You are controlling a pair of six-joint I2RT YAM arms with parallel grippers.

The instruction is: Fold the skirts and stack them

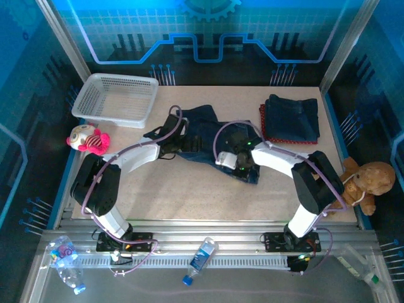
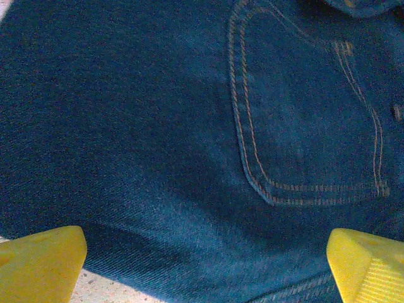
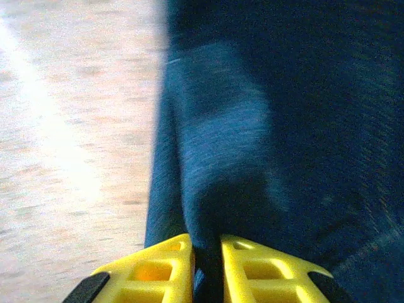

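1. Denim skirt (image 1: 201,123) first, since it's the biggest thing in play. It's spread out and rumpled in the middle of the table (image 1: 189,196), right between my two arms. My left wrist view looks straight down on a back pocket (image 2: 303,126) with double stitching.
2. At the back right of the table there's a stack: a folded denim skirt (image 1: 290,117) sitting on a red skirt (image 1: 262,123). The red edge peeks out along the left and near sides. The stack is just to the right of the spread skirt, and I can't tell if they touch.
3. A white mesh basket (image 1: 117,98) sits upright in the back-left corner.
4. A brown teddy bear (image 1: 369,180) is slumped at the right edge of the table.
5. A pink-and-white plush toy (image 1: 88,139) is at the left edge, just on the near side of the basket.
6. My right pincer (image 3: 206,252) is clamped on a raised fold of the spread denim skirt. The cloth is bunched tight between the yellow fingers (image 3: 252,265), with bare tabletop off to the left.
7. My left pincer (image 2: 202,262) has its fingers wide apart over the left part of the same skirt, gripping nothing. I can't tell if the tips touch the cloth.
8. A plastic bottle (image 1: 201,257) lies on the metal rail in front of my bases.
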